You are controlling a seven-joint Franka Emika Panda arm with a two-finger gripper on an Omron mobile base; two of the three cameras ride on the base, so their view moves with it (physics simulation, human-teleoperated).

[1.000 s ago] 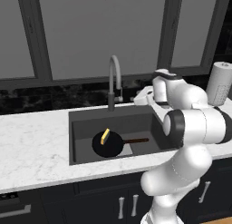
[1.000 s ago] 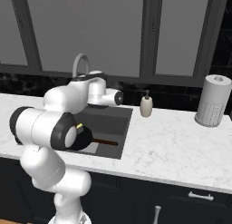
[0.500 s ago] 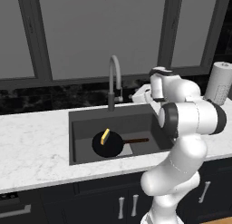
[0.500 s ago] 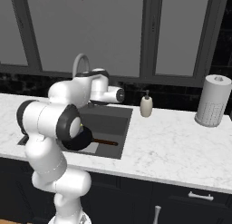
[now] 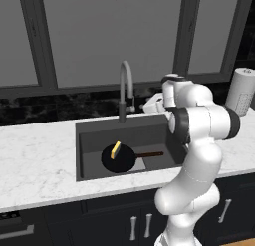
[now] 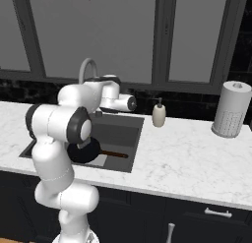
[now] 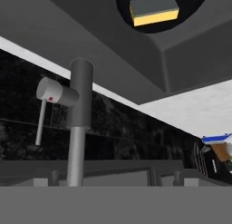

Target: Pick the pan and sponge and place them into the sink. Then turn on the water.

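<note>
White gripper [image 5: 148, 106] hangs beside the faucet [image 5: 125, 90] with jaws wide apart, holding and touching nothing. Pan [image 5: 118, 159] and sponge [image 5: 115, 150] lie in the sink [image 5: 92, 140].

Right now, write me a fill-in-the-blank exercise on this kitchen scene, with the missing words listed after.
1. The round black frying pan lies inside the dark grey ____.
2. The small yellow sponge rests on the ____.
3. From the tall curved grey faucet, ____ water runs.
4. The white soap bottle stands on the marble counter, between the basin and the ____ roll.

Missing words: sink; pan; no; paper towel
</note>
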